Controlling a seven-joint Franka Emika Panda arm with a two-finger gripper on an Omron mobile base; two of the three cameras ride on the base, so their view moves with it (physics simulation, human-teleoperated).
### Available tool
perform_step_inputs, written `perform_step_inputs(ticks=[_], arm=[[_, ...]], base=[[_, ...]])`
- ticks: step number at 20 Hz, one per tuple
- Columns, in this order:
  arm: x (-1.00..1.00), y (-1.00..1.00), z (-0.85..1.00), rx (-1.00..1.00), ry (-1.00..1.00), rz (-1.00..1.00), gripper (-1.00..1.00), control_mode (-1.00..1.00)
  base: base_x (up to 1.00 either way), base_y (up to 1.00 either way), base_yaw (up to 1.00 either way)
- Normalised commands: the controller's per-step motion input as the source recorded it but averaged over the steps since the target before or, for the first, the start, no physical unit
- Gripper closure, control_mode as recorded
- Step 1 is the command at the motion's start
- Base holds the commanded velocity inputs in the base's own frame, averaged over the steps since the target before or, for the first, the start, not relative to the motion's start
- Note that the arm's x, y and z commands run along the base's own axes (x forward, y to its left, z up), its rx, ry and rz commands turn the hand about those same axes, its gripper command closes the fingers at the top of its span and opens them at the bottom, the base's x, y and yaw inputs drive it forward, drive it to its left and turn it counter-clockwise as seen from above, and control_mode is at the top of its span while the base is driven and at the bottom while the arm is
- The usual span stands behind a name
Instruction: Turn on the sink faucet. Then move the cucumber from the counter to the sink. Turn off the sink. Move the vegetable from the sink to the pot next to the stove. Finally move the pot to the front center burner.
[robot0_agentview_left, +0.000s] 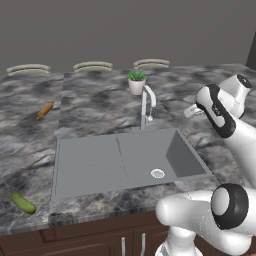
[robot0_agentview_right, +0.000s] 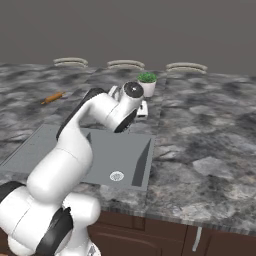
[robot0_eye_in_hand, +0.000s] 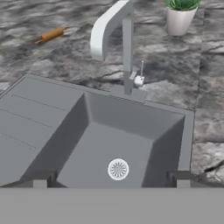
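The gripper (robot0_eye_in_hand: 111, 178), jaws spread wide and empty, hovers over the sink (robot0_eye_in_hand: 131, 118) facing the faucet (robot0_eye_in_hand: 127, 48); the cucumber (robot0_agentview_left: 23, 202) lies on the desk (robot0_agentview_left: 100, 107).

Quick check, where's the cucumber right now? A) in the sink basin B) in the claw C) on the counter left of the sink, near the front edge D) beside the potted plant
C: the cucumber lies on the counter off the front left corner of the sink.
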Motion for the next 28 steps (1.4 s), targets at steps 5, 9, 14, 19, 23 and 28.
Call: perform_step_inputs(ticks=[5,9,14,19,23,28], arm=[[0.43,-0.12,-0.08,0.06,-0.05,0.16,-1.00,-1.00],[0.66,0.08,-0.12,0.03,-0.03,0.08,-1.00,-1.00],[0.65,0.15,-0.19,0.02,-0.06,0.10,-1.00,-1.00],[0.43,0.06,-0.24,0.00,-0.15,0.19,-1.00,-1.00],[0.38,0.02,-0.23,-0.01,-0.09,0.14,-1.00,-1.00],[0.46,0.06,-0.24,-0.01,-0.04,0.06,-1.00,-1.00]], base=[[0.00,0.00,0.00],[0.00,0.00,0.00],[0.00,0.00,0.00],[0.00,0.00,0.00],[0.00,0.00,0.00],[0.00,0.00,0.00]])
